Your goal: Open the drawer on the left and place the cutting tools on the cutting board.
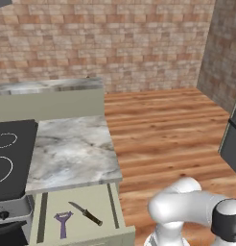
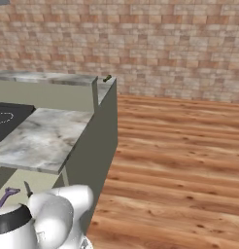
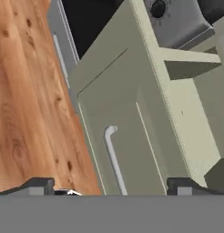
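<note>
The drawer (image 1: 79, 216) stands pulled out from under the marble counter (image 1: 72, 151), far enough that its whole floor lies bare to reach from above. That is likely why it was drawn so far: both cutting tools rest flat inside it. The purple tool (image 1: 63, 223) lies toward the stove (image 1: 7, 158) side of the drawer, and the dark knife (image 1: 86, 213) lies just beside it on the side away from the stove, slanted, apart from the purple one. In the right base view the purple tool (image 2: 6, 197) and a sliver of the knife (image 2: 28, 189) peek out beside the robot's arm.

The pincer (image 3: 109, 187) hangs in front of the open drawer, above its rim, its two fingertips (image 3: 38, 185) set wide apart with nothing between them. It looks onto the drawer's front (image 3: 127, 141) and its curved handle (image 3: 113, 157), with part of the drawer's inside in view, so it sits above the drawer's level; by my reading it must move over the drawer and lower before it can take a tool.

I cannot see the cutting board from here. The counter next to the stove is bare marble, so the board must lie elsewhere.
</note>
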